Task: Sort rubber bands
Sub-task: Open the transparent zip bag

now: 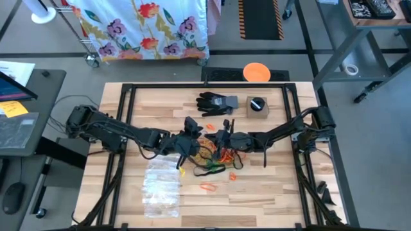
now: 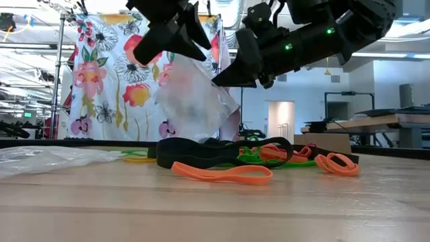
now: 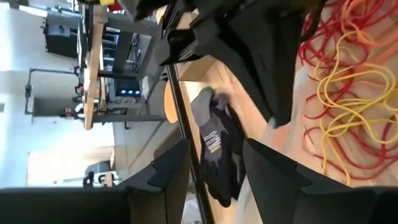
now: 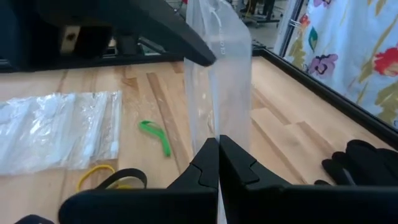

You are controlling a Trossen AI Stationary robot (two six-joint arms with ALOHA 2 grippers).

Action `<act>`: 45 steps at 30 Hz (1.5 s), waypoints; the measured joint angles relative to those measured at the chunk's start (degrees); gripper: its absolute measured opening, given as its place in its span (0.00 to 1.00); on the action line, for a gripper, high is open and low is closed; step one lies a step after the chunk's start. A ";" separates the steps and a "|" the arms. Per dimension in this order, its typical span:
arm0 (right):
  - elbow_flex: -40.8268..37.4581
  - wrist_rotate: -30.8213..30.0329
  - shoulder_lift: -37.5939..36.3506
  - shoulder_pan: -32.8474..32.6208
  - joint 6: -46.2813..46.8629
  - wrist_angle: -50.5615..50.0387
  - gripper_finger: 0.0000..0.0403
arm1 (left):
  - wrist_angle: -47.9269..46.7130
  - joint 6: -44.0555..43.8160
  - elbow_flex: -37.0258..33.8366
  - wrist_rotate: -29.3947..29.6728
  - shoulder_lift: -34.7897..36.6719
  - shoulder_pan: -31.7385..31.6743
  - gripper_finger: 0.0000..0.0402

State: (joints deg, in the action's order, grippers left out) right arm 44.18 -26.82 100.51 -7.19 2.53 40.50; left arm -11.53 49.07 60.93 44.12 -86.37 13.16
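Rubber bands (image 1: 215,156): thin elastic loops, tangled pile at table centre; red, yellow, orange, green, black. Stray orange loops (image 2: 223,173) flat on wood, nearer front edge; one green loop (image 4: 157,137) apart beside bag stack (image 1: 160,189).

Pile directly below both grippers, not touching. Right gripper (image 4: 217,163): fingers closed, pinching edge of bag (image 4: 219,74), clear thin film, hanging upright. Left gripper (image 1: 187,140): fingers parted on bag's other edge; grip unclear.

Glove (image 1: 216,102): black knit, beyond pile. Table (image 1: 270,192): pale wood planks.
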 joint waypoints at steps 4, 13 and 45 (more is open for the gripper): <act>0.00 -0.02 0.00 -0.26 -1.14 0.01 0.00 | -4.60 -0.97 1.34 -1.55 0.00 -0.75 0.37; 0.79 -0.03 0.00 -0.31 -2.78 0.03 0.00 | -8.81 -4.34 1.70 -0.06 0.00 -2.26 0.37; 1.19 -1.70 0.00 -0.30 0.13 3.35 0.00 | -10.04 -15.98 1.71 7.98 0.00 -2.16 0.01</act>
State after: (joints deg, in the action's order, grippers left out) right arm 45.37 -28.51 100.51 -7.49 2.66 43.86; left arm -21.57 33.10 62.64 52.10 -86.37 11.00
